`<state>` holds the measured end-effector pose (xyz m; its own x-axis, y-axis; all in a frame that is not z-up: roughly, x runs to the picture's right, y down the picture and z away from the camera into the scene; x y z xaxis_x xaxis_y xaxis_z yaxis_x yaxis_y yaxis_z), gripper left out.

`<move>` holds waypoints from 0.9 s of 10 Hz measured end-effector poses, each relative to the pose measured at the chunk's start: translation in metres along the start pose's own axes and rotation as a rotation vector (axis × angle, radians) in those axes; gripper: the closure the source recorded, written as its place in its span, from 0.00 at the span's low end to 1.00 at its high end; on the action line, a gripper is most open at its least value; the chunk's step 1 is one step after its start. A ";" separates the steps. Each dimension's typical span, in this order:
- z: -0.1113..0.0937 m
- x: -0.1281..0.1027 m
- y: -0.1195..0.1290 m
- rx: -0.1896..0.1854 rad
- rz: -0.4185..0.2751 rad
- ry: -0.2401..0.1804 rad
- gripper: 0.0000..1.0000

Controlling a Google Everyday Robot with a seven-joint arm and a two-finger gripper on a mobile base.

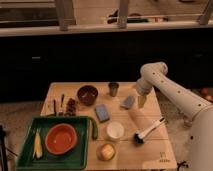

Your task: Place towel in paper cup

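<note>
The towel (127, 102) is a small grey-blue folded cloth lying on the wooden table (150, 150), right of centre. The paper cup (115, 131) is white, upright and open, and stands nearer the front, below and left of the towel. My gripper (141, 101) hangs from the white arm (165, 85), points down at the table and sits just to the right of the towel, close to its edge. Nothing shows in the gripper.
A blue sponge (102, 112), a metal cup (114, 88) and a brown bowl (87, 94) lie left of the towel. A black-and-white brush (149, 131) lies right of the paper cup. A green tray (30, 127) holds an orange bowl (61, 138). A yellow item (105, 151) sits at the front.
</note>
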<state>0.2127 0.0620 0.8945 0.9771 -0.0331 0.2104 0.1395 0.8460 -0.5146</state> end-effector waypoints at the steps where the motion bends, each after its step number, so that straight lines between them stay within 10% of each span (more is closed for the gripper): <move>1: 0.003 0.000 -0.001 -0.002 -0.001 -0.003 0.20; 9: 0.029 0.005 -0.007 -0.019 0.021 -0.013 0.20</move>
<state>0.2122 0.0709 0.9233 0.9776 -0.0080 0.2103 0.1220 0.8359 -0.5351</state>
